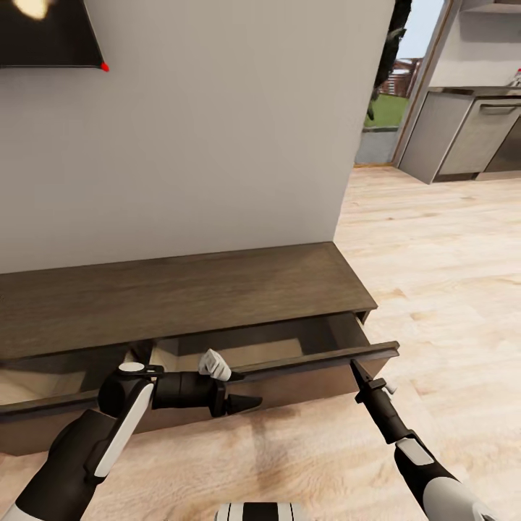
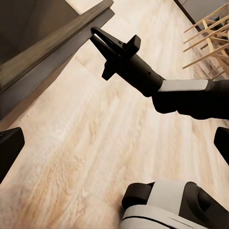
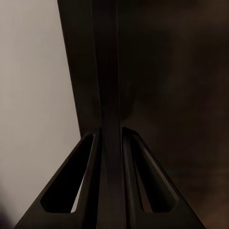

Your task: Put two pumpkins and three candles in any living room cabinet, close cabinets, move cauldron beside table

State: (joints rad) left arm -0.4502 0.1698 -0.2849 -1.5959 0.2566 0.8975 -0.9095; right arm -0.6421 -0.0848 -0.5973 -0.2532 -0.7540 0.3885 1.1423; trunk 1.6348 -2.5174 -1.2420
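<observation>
right gripper (image 1: 356, 366) clamped on the edge of the open drawer front (image 1: 318, 360) of the cabinet (image 1: 181, 297).
judged step: working a drawer, either drawing it out for loading or pushing it shut; which of the two cannot be told. in the right wrist view its fingers (image 3: 90, 157) pinch the thin panel edge between them. the left gripper (image 1: 250, 403) hangs just in front of the drawer front, grasping nothing; whether it is released or clenched cannot be told. count: one cabinet, two drawers standing open, two grippers. inside the drawer only pale wood is visible. the next move calls for a straight, level travel square to the cabinet so the pinch does not slip.
</observation>
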